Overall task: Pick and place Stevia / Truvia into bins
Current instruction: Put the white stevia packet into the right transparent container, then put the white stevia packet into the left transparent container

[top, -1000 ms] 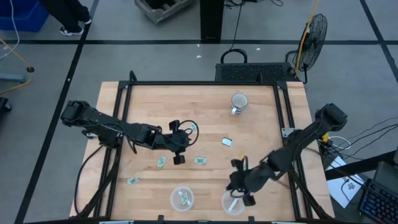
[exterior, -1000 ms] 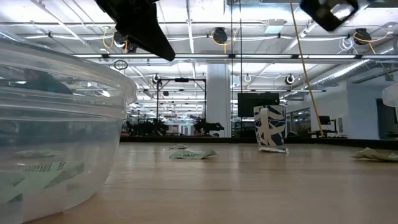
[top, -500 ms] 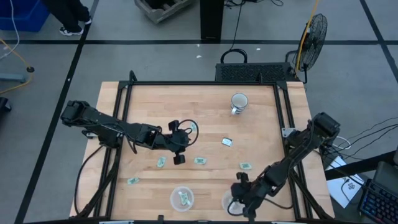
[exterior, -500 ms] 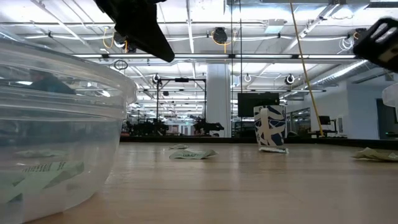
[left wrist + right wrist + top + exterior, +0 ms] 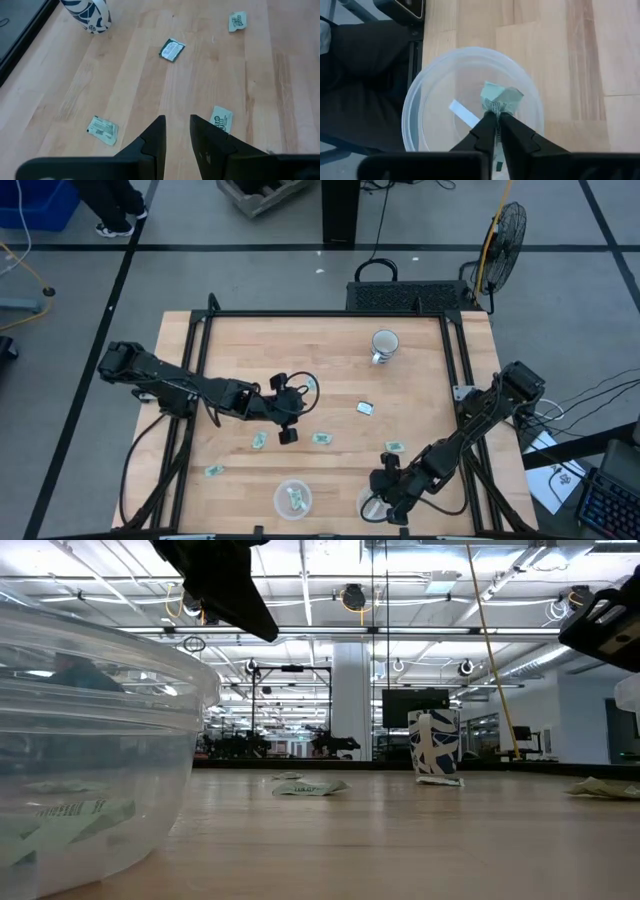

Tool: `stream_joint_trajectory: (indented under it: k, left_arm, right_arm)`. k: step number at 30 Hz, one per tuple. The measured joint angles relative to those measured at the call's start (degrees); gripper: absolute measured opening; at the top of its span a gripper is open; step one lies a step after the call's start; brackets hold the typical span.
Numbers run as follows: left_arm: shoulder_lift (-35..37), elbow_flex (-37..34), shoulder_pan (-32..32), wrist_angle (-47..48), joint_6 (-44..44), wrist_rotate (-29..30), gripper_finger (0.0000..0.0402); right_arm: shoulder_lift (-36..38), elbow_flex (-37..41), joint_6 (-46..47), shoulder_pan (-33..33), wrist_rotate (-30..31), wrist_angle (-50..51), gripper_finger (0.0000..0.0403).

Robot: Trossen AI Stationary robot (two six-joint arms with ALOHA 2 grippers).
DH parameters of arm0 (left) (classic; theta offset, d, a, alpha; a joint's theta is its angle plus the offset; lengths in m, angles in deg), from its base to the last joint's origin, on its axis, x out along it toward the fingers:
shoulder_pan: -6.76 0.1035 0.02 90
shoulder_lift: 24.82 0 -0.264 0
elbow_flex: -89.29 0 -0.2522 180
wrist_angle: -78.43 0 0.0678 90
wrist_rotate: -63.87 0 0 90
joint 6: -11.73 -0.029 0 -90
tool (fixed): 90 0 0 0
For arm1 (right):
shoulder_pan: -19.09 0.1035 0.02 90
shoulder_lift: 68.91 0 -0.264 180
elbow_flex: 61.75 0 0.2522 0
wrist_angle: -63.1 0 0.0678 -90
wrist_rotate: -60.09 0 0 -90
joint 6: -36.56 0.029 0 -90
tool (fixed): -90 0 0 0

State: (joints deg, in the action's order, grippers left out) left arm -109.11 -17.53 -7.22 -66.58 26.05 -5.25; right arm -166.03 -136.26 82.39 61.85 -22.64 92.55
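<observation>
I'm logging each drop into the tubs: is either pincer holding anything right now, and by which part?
The right pincer pinches a crumpled green sachet by its middle, over the clear tub. The left pincer holds nothing.

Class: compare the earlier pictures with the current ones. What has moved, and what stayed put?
The right gripper swung toward the table's near edge, carrying a sachet over the right bin, fingers just parting. The left gripper, the mug and the loose sachets stayed put.
</observation>
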Motion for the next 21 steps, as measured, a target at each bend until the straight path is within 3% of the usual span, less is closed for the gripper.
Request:
stream_joint_trajectory:
  k: [12,21]
  left_arm:
    - [0.0,0.0,0.0,0.0,-0.7,0.1,0.0093]
    - [1.9,0.0,1.5,1.3,-4.7,2.2,0.0093]
  right_arm:
    - [1.6,0.6,0.0,-0.6,-0.3,-0.9,0.0088]
    - [15.0,0.7,-3.0,-2.1,-0.9,0.0,0.0073]
